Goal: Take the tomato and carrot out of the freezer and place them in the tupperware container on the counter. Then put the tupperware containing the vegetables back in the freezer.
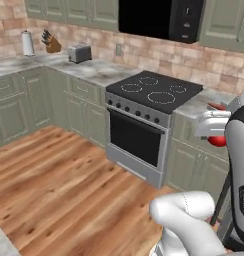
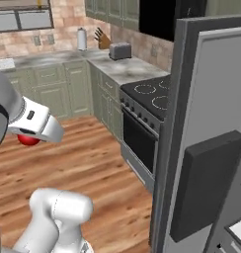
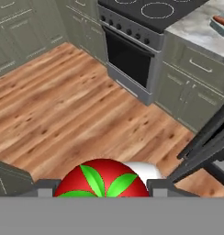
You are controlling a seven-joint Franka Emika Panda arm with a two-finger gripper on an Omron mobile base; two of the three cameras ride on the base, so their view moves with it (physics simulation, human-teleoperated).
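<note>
Tomato (image 3: 103, 179) sits clamped in your claw (image 3: 103, 190), held out over the wood floor, so you're mid-carry toward the tupperware container (image 3: 222, 26) on the bench (image 3: 194, 27) far ahead of the claw; lower it in beside the carrot (image 3: 221, 20).

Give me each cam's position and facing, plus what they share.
Left base view: behind arm, left; faces stove and counter; arm lower right.
Right base view: behind arm, right; faces freezer door and stove; arm lower left.
Hand view: on the hand, looking down at floor and stove; tomato between the fingers.
Shared: stove, tomato; the container with carrot on the counter only in the left base and hand views.
</note>
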